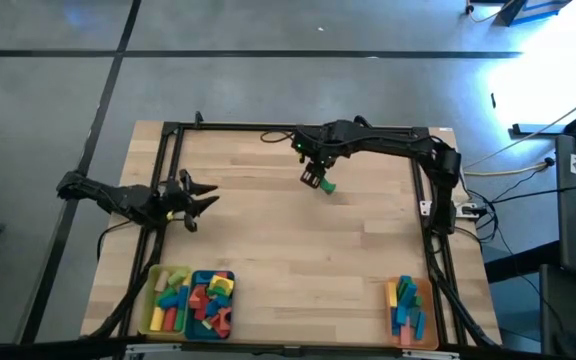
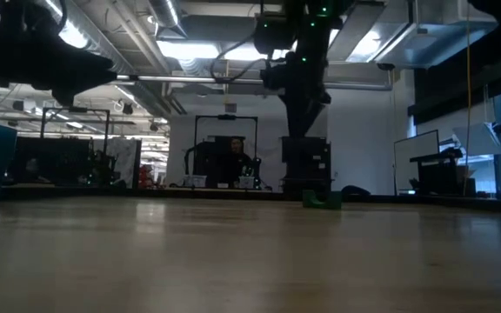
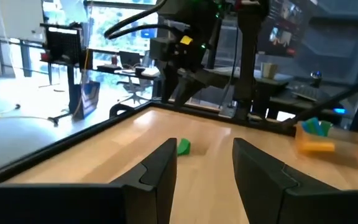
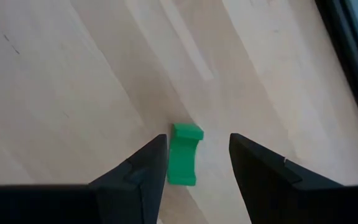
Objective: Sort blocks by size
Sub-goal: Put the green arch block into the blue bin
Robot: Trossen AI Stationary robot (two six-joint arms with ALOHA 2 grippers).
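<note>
One green arch-shaped block (image 1: 326, 186) lies alone on the wooden table, right of the middle toward the far edge; it also shows in the low view (image 2: 322, 199) and the left wrist view (image 3: 183, 146). My right gripper (image 1: 314, 177) hangs over it, open and pointing down. In its wrist view the block (image 4: 184, 155) lies below the gap of the right gripper (image 4: 194, 163), close to one finger, with no touch showing. My left gripper (image 1: 204, 200) waits open and level at the table's left, nothing between the fingers of the left gripper (image 3: 204, 168).
At the near edge stand a yellow tray (image 1: 152, 300) and a teal tray (image 1: 230, 300) on the left and an orange tray (image 1: 430, 310) on the right, each holding several coloured blocks. A black frame (image 1: 268, 127) runs round the table. Bare wood lies between the arms.
</note>
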